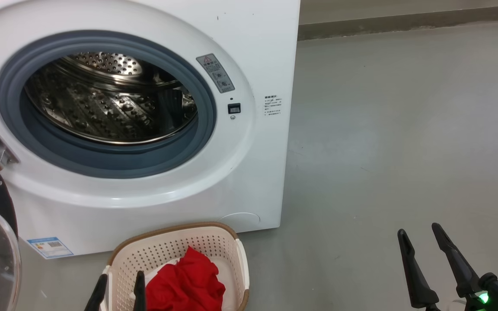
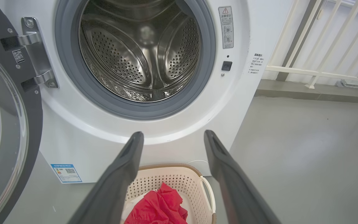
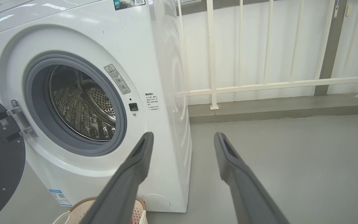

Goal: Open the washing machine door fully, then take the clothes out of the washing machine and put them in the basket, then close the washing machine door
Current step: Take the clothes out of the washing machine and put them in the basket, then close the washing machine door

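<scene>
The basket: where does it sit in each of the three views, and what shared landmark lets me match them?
Head view: basket at the bottom edge, left of centre, with the red clothes inside.
Left wrist view: basket at bottom centre, in front of the washing machine.
Right wrist view: basket is a sliver at bottom left.
Shared landmark: the blue label on the machine's lower front, left of the basket.

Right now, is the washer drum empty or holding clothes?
Empty, as far as visible: the drum shows bare perforated steel, and the red clothes lie in the basket.
</scene>
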